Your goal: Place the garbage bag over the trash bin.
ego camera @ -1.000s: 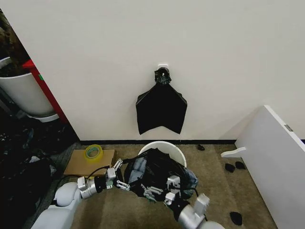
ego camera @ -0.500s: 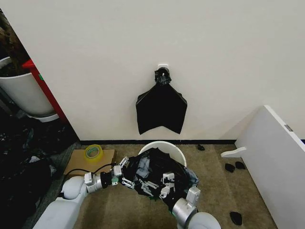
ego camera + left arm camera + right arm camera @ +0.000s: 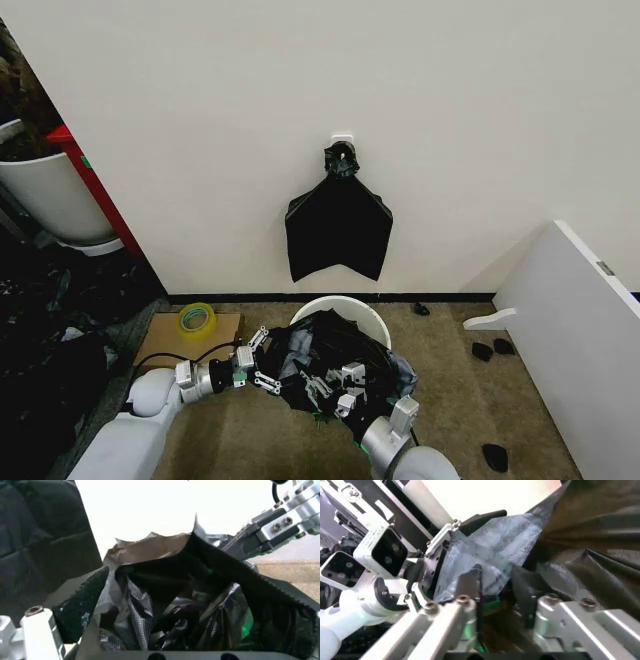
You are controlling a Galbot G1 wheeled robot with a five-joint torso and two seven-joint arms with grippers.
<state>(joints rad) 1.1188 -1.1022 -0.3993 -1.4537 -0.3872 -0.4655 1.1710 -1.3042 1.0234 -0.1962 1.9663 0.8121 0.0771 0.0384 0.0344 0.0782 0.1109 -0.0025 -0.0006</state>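
Nearest the robot, the right gripper (image 3: pixel 335 388) is pinching the garbage bag (image 3: pixel 335 355) edge. The bag is lying bunched over the trash bin (image 3: pixel 374 320), whose far rim is showing uncovered: spreading remains.

garbage bag (image 3: pixel 335 350): thin crinkled plastic, glossy black | trash bin (image 3: pixel 345 304): smooth white plastic | right gripper (image 3: pixel 338 388): bare metal with screws | floor (image 3: pixel 455 370): matt carpet
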